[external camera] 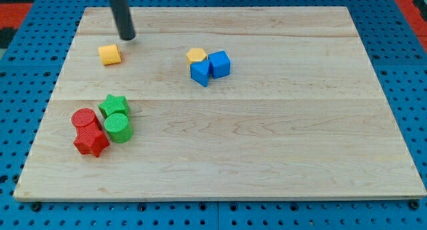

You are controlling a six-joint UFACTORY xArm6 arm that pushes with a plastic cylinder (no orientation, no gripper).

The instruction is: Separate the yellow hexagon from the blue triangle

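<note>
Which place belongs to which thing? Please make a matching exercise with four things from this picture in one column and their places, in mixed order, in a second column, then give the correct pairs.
Things:
1. yellow hexagon
2. my tip
3. red star
4. green cylinder

Places:
A. just above and right of the lone yellow block, near the view's top left
B. lowest block of the cluster at the view's left
C. touching the blue triangle, beside the blue cube
D. directly below the green star

Pairs: 1-C, 2-A, 3-B, 4-D

single raised view, angled down, whole board (267, 157) framed
</note>
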